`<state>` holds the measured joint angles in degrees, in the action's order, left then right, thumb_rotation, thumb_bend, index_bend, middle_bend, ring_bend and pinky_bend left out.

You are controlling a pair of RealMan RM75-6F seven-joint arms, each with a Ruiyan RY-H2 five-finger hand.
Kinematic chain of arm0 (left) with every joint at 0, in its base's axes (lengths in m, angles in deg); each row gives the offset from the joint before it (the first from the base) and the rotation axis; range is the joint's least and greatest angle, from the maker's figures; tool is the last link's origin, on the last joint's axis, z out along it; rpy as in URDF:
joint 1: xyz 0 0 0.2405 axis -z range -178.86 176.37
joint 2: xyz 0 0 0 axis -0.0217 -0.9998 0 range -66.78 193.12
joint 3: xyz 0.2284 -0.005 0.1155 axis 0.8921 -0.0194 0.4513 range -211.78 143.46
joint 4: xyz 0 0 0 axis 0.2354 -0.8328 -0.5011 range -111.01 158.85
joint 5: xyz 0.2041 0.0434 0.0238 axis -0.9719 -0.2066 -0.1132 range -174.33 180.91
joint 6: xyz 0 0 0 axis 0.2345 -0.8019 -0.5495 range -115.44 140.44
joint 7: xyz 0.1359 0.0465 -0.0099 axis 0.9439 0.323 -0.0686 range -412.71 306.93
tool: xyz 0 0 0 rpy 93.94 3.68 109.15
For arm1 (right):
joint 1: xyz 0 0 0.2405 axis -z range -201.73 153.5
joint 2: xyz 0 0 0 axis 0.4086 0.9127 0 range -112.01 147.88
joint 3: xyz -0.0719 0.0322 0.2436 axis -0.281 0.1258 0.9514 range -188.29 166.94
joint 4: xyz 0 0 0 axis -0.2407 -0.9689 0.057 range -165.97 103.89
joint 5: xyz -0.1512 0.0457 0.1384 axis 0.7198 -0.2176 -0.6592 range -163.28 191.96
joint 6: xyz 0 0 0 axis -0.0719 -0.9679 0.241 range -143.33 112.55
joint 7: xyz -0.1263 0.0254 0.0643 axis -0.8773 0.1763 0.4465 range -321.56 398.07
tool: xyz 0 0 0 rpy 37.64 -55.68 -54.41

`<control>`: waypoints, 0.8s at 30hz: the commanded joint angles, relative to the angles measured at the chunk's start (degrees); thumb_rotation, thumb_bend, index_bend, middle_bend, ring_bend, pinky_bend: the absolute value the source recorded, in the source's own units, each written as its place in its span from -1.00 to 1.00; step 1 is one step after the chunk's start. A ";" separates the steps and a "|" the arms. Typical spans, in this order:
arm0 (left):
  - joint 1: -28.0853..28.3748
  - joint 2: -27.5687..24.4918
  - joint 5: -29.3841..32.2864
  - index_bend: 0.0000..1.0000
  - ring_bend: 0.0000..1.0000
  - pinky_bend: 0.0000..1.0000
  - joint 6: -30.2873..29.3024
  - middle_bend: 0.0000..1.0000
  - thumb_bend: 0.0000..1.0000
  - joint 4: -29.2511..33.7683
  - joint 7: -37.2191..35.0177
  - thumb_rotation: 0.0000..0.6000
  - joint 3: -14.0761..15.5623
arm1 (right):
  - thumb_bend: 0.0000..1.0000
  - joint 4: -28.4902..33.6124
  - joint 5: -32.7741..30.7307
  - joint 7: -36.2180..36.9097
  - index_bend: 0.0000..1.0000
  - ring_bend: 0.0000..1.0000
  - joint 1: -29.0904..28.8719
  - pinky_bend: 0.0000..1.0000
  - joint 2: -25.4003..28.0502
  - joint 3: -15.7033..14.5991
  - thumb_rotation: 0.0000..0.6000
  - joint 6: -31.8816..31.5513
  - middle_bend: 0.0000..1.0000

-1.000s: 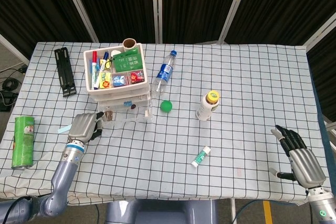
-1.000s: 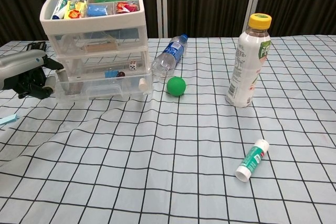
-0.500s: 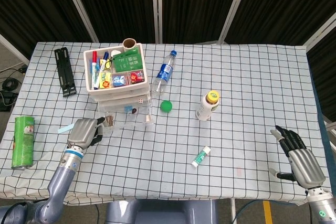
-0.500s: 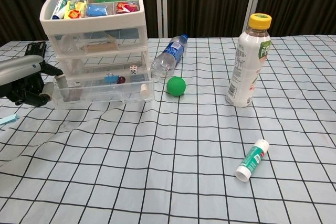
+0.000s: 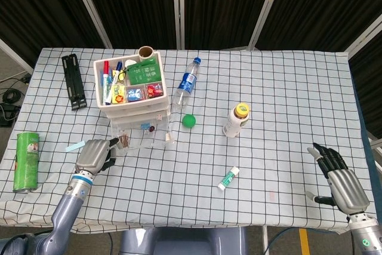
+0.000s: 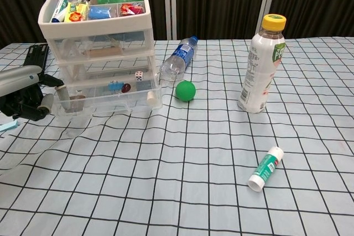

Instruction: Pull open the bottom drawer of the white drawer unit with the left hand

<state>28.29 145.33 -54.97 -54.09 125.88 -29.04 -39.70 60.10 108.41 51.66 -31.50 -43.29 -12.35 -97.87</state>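
The white drawer unit (image 5: 130,88) (image 6: 95,31) stands at the table's left, its top tray full of pens and small items. Its clear bottom drawer (image 5: 143,135) (image 6: 108,96) sticks out toward me, with a die and small bits showing inside. My left hand (image 5: 95,154) (image 6: 23,90) grips the drawer's front at its left end, fingers pinching the clear front wall. A small white cylinder shows inside the drawer's right end. My right hand (image 5: 338,177) lies open near the table's front right corner, holding nothing.
A water bottle (image 5: 187,83) lies right of the unit, with a green ball (image 5: 189,120) beside it. A yellow-capped bottle (image 5: 237,119) stands mid-table, a small tube (image 5: 228,178) nearer me. A green can (image 5: 25,160), a black tool (image 5: 73,80) and a blue strip (image 5: 74,146) lie at the left.
My left hand has moved toward me, drawing the bottom drawer further out. The unit has shifted slightly and leans a little. The right hand is unmoved.
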 commanded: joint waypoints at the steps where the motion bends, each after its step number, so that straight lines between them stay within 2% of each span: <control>1: -0.22 -0.20 -0.61 0.24 0.60 0.41 0.00 0.55 0.64 -0.04 -0.41 1.00 0.32 | -0.97 0.00 0.04 -0.01 -1.00 -1.00 0.02 -1.00 -0.01 0.01 1.00 -0.07 -1.00; 8: -0.36 -0.49 -1.49 0.21 0.60 0.41 0.15 0.55 0.64 0.15 -0.51 1.00 0.71 | -0.97 0.03 0.17 -0.08 -1.00 -1.00 0.08 -1.00 -0.01 -0.03 1.00 -0.22 -1.00; 11: -0.40 -0.52 -1.60 -0.02 0.60 0.41 -0.01 0.55 0.63 0.16 -0.38 1.00 0.69 | -0.97 0.02 0.13 -0.04 -1.00 -1.00 0.09 -1.00 0.01 0.00 1.00 -0.24 -1.00; 12: -0.42 -0.54 -1.63 -0.13 0.60 0.41 -0.07 0.55 0.58 0.16 -0.38 1.00 0.66 | -0.97 0.02 0.12 -0.04 -1.00 -1.00 0.09 -1.00 0.01 0.01 1.00 -0.24 -1.00; 14: -0.45 -0.69 -1.82 -0.32 0.60 0.41 -0.19 0.55 0.16 0.05 -0.42 1.00 0.58 | -0.97 0.02 0.12 -0.03 -1.00 -1.00 0.07 -1.00 0.01 0.00 1.00 -0.20 -1.00; 16: -0.45 -1.03 -2.11 -0.40 0.60 0.41 0.03 0.55 -0.20 0.02 -0.65 1.00 0.64 | -0.97 0.02 0.11 -0.06 -1.00 -1.00 0.06 -1.00 0.00 -0.01 1.00 -0.13 -1.00; 17: -0.51 -1.41 -2.07 -0.42 0.60 0.41 0.34 0.55 -0.29 0.25 -1.14 1.00 0.62 | -0.97 0.03 0.11 -0.08 -1.00 -1.00 0.05 -1.00 0.00 -0.02 1.00 -0.10 -1.00; 24: -0.98 -2.68 -3.38 -0.45 0.60 0.41 0.48 0.55 -0.34 0.57 -3.25 1.00 0.57 | -0.97 0.02 0.29 -0.23 -1.00 -1.00 0.05 -1.00 -0.11 -0.06 1.00 -0.17 -1.00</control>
<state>27.41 142.85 -58.15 -53.65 126.34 -32.07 -39.16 60.12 108.70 51.43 -31.46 -43.40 -12.41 -98.05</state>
